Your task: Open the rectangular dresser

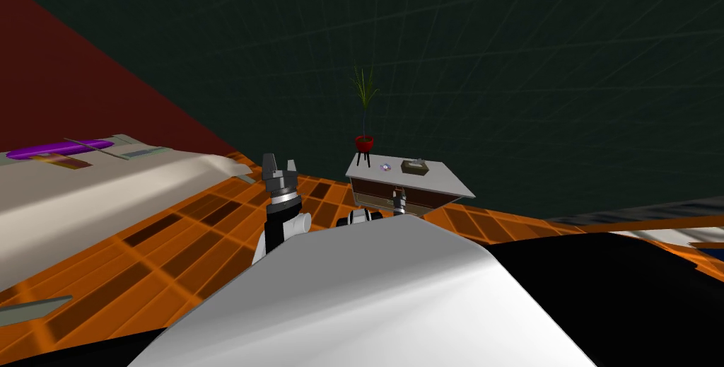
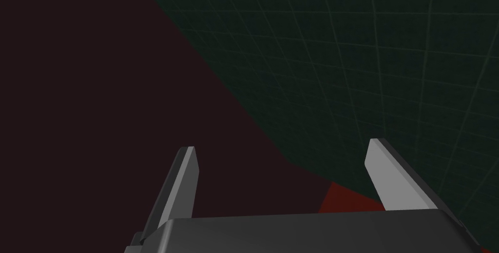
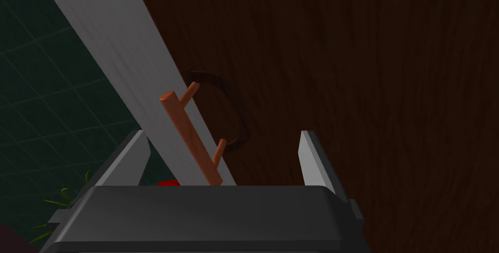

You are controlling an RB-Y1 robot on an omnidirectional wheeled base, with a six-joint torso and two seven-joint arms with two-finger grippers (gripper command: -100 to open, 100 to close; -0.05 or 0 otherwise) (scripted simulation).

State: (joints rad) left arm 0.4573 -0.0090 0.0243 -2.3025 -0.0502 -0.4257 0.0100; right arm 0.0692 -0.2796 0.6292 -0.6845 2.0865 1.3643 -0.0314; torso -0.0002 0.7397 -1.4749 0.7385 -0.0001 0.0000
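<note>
Reddish-brown handle (image 3: 187, 135) between jaws of right gripper (image 3: 222, 135)

Lower end of handle (image 3: 187, 133), behind body of right claw (image 3: 222, 134).

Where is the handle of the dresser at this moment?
In the right wrist view the orange-brown bar handle sits on the dresser's dark wooden front, beside its grey top, between the open fingers of the right hand.
</note>
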